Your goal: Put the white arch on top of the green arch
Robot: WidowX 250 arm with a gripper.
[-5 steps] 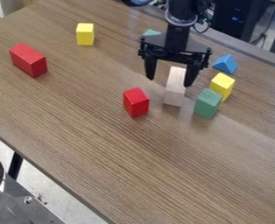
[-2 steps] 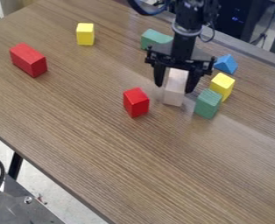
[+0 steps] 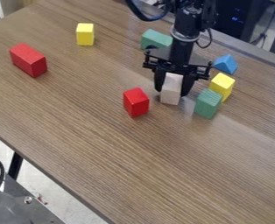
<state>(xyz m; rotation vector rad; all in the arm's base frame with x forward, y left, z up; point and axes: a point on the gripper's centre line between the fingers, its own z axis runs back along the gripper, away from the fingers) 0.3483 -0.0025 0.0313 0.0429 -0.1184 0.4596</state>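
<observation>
Robotics lab or workshop, can't tell which. I'm over a wood-grain table (image 3: pixel 104 166); dark equipment (image 3: pixel 239 31) with small blue lights past the far right edge, loose cables by it. Near left: grey metal plate (image 3: pixel 11 214), bolt (image 3: pixel 28 200), black cable (image 3: pixel 1 175), pale hard-looking floor (image 3: pixel 52 201).
</observation>
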